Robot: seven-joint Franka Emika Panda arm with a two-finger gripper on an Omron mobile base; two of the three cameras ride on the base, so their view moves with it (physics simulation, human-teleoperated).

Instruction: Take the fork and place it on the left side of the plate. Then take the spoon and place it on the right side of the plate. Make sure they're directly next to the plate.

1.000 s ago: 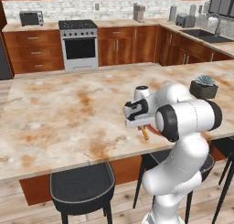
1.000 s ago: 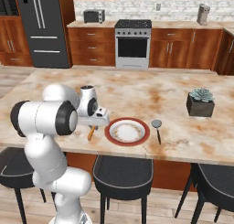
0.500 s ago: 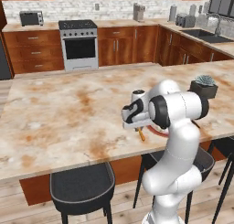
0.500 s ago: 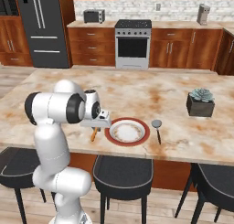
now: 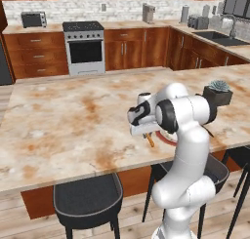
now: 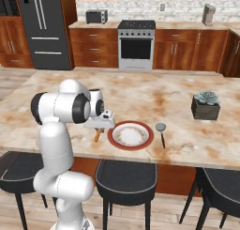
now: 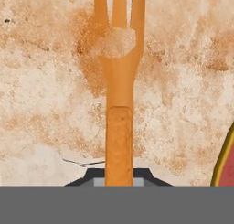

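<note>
Three views tell one story: the arm has swung its elbow upright over the last second while the hand has hardly shifted from the spot left of the plate.

From the left base view, the gripper point(image 5: 145, 131) hangs low over the counter point(image 5: 73, 121), and the orange fork point(image 5: 151, 140) pokes out from beneath it, just beside the red rim of the plate point(image 5: 163, 138). A second ago the forearm leaned further right; now it stands taller above the same spot.

From the right base view, the fork point(image 6: 97, 134) lies angled under the hand, close to the plate point(image 6: 131, 134) on its left, a narrow strip of counter between them. The spoon point(image 6: 161, 129) rests beside the plate's right rim, not quite touching it, with the potted plant point(image 6: 206, 106) well apart behind.

In the hand view, the fingers are closed tight on the fork's handle point(image 7: 119, 145), tines pointing away, and the plate's edge point(image 7: 225, 161) shows at the lower right. By my reading the fork is about in position for release, though whether it rests on the marble I cannot tell.
</note>
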